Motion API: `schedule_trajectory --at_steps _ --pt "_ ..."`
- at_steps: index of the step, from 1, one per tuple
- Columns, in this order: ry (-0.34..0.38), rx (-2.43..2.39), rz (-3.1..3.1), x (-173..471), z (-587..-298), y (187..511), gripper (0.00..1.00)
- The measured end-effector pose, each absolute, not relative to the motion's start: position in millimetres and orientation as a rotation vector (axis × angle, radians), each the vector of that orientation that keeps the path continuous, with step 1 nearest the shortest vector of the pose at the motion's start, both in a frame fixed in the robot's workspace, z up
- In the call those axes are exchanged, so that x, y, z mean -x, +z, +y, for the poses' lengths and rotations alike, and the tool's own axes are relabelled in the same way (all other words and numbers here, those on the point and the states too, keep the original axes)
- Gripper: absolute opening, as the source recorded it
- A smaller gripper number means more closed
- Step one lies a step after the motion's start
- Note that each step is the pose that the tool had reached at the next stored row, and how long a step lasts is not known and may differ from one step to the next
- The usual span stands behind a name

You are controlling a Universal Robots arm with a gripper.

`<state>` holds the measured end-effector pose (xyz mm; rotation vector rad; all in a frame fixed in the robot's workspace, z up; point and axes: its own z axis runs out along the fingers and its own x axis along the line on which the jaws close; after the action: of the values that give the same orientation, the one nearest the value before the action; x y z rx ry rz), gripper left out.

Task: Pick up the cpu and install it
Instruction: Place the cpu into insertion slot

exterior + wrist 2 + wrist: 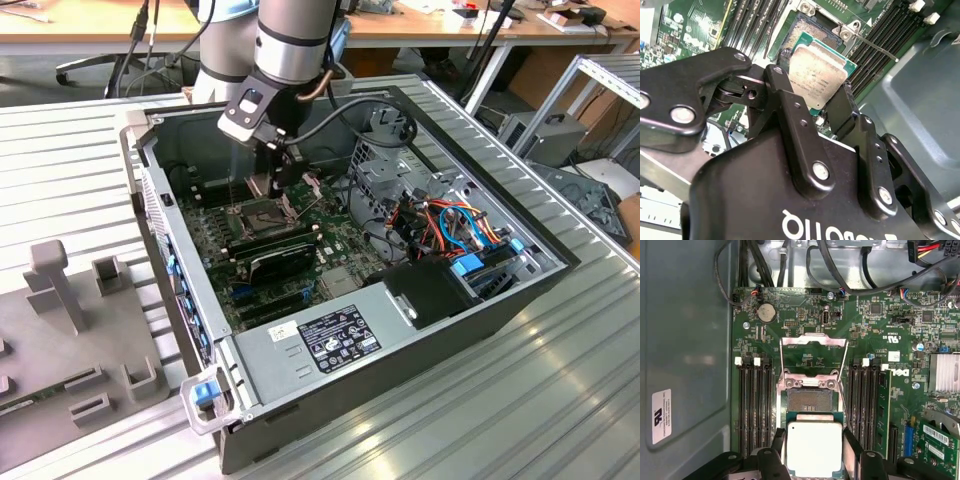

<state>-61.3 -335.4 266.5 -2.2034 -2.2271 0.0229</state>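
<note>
First wrist view: pinching the cpu [814, 446] by two opposite edges between the gripper [814, 452] fingers [778, 442], metal face up and level. Held above the motherboard [805, 315], overlapping the near rim of the uncovered socket [809, 401], and not yet seated by the look of it. On the exterior view's clock face, hanging at about twelve o'clock of the socket [262, 215], inside the computer case [400, 385], toward ten o'clock of its floor.

To do this step well: square the chip's edges to the socket's frame before descending, and match the corner mark, too small to make out here. Keep clear of the raised load plate [813, 341] and the thin lever [879, 49]. Lower straight, without sliding across the contact field; judged fragile, easily bent by a tilted or dragged chip. Let go only once lying flat within the frame, never pressing down. Mind the memory slots [755, 405] flanking both sides.
</note>
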Motion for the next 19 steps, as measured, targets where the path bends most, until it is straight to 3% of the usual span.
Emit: schedule_trajectory --at_steps 19 --pt "0.023 2.208 -2.223 60.6 -334.6 258.7 0.55"
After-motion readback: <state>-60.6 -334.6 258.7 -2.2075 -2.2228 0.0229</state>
